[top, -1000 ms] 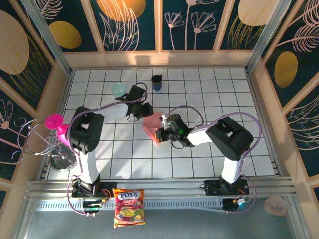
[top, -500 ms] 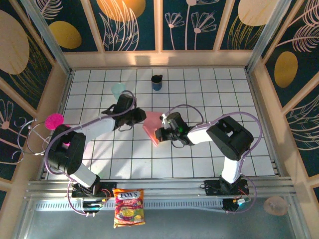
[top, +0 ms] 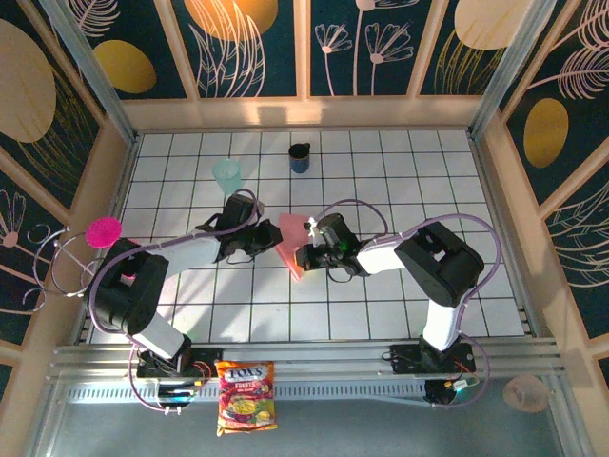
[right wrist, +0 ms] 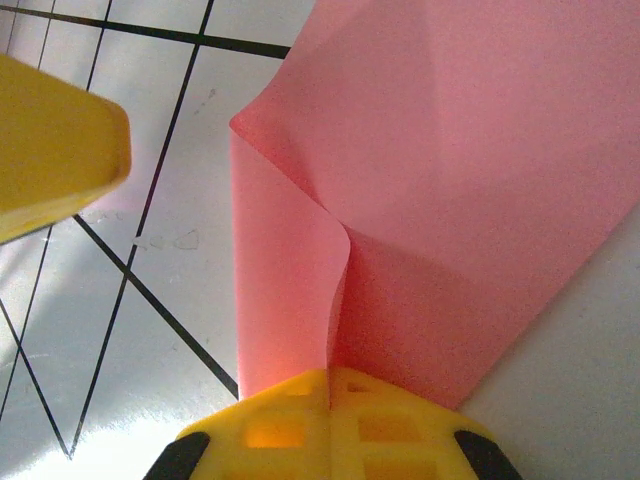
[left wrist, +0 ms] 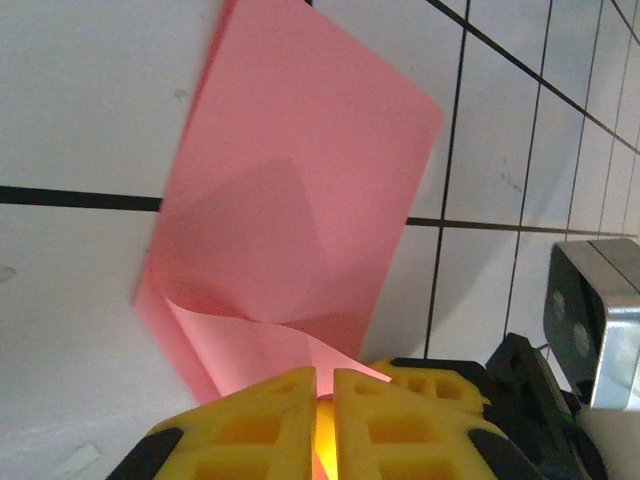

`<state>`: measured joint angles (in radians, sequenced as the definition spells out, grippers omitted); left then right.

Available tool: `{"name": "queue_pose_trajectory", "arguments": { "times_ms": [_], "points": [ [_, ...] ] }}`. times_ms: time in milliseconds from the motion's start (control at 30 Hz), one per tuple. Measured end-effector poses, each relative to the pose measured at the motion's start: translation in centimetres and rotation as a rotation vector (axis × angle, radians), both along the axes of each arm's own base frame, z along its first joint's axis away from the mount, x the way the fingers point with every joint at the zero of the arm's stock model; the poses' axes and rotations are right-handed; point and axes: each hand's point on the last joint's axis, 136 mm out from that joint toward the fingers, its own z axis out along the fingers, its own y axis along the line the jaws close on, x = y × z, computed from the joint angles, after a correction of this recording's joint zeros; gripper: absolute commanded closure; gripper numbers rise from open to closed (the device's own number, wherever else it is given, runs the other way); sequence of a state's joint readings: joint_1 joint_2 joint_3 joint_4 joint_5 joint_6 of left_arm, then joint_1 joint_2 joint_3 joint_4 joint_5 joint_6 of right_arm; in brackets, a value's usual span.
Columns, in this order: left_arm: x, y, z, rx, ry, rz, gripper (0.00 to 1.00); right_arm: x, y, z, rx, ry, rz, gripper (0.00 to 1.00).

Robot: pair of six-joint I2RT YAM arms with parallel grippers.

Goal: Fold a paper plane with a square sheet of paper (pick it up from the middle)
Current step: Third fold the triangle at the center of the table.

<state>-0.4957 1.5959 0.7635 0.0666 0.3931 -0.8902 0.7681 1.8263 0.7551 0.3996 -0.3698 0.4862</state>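
I'm clamping the right gripper [right wrist: 330, 385] tight on the square sheet of paper [top: 287, 233] mid-table. The left gripper [left wrist: 325, 385] is pinching its curled edge. Dark mug [top: 300, 157] is sitting way behind.

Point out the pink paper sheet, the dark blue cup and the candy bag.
Salmon-pink square paper sheet [top: 289, 238]: top view, its bare middle.
Dark blue cup [top: 300, 158]: top view, its body.
Colourful candy bag [top: 245, 394]: top view, its printed front.
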Motion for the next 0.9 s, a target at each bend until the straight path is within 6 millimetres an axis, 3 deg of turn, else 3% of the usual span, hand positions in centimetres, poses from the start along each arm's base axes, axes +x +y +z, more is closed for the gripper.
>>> {"name": "queue_pose_trajectory", "arguments": {
  "times_ms": [167,400,900],
  "points": [
    [-1.0,-1.3,-0.8,-0.012,0.028,-0.035,0.89,0.1,0.0,0.0,-0.006,0.009,-0.004,0.95],
    [-2.4,-1.5,-2.4,-0.008,0.084,-0.037,0.9,0.1,0.0,0.0,-0.011,0.014,-0.004,0.94],
    [-3.0,-1.4,-4.2,0.024,0.139,-0.018,0.91,0.1,0.0,-0.1,-0.011,0.029,-0.01,0.93]
  ]
}}
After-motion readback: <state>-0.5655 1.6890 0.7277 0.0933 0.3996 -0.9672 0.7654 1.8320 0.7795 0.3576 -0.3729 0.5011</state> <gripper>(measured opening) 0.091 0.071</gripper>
